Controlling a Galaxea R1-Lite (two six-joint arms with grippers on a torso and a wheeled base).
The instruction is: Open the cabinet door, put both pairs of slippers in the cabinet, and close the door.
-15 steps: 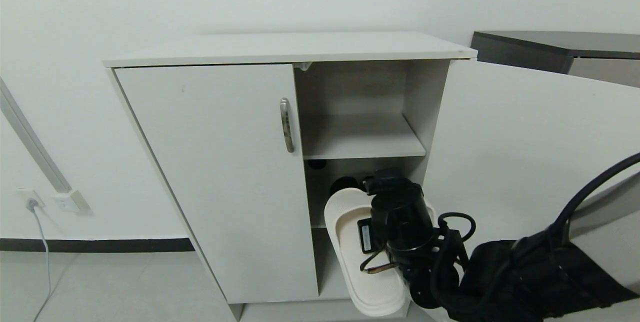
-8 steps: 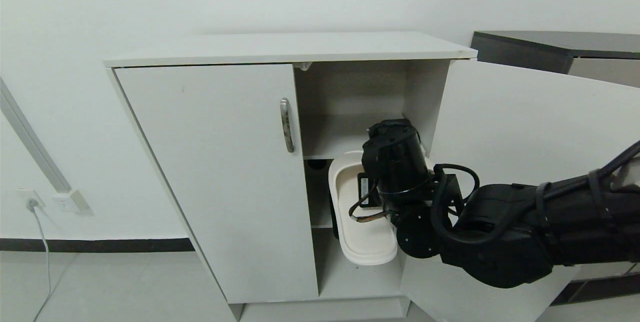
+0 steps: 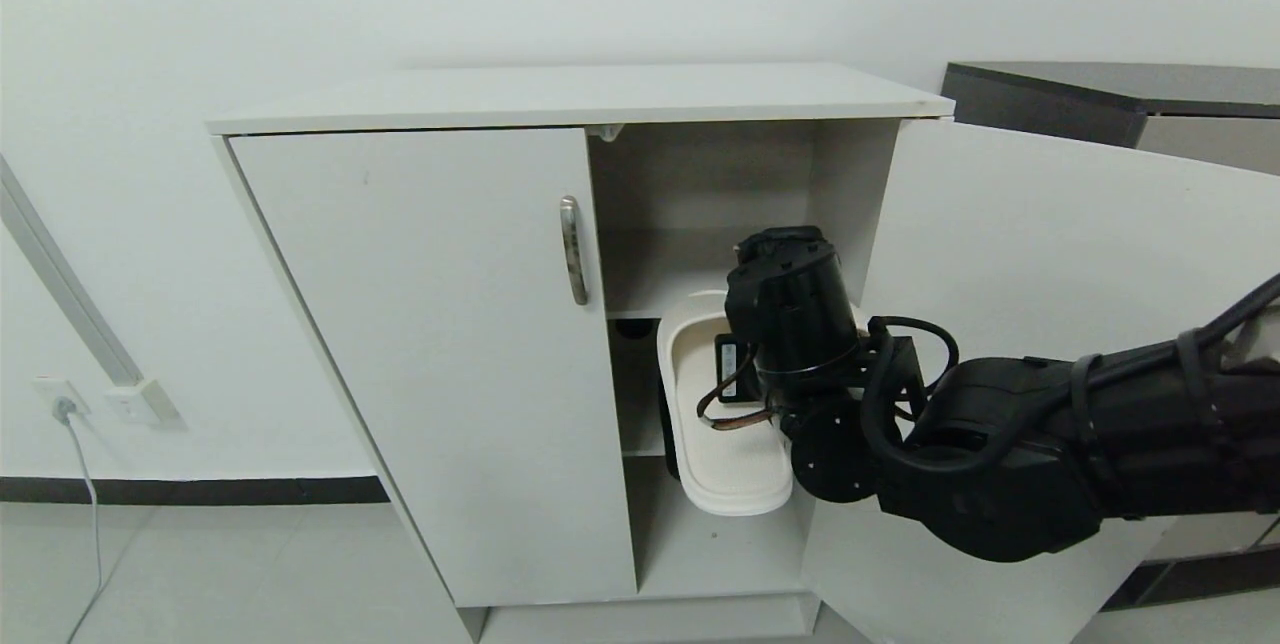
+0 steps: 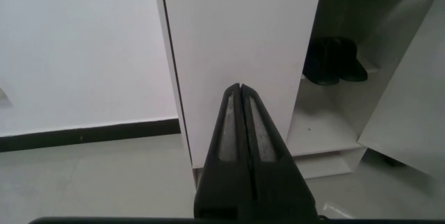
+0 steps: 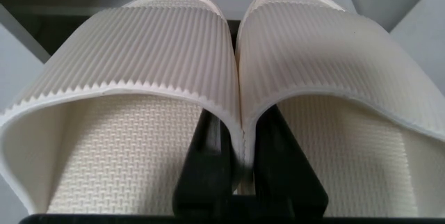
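The big white cabinet (image 3: pixel 580 94) stands by the wall. Its right door (image 3: pixel 1050 254) is wide open. Its left door (image 3: pixel 430 344) is shut. A pair of white slippers (image 3: pixel 725 464) hangs in the open side, with the toes up by the top shelf and the heels lower down. A pair of black slippers (image 4: pixel 334 60) sits on a shelf inside. The right gripper (image 5: pixel 240 147) has its jaws pinched tight on the two white straps where they meet. The left gripper (image 4: pixel 240 95) is out in front of the shut door, with its jaws pressed together and nothing in them.
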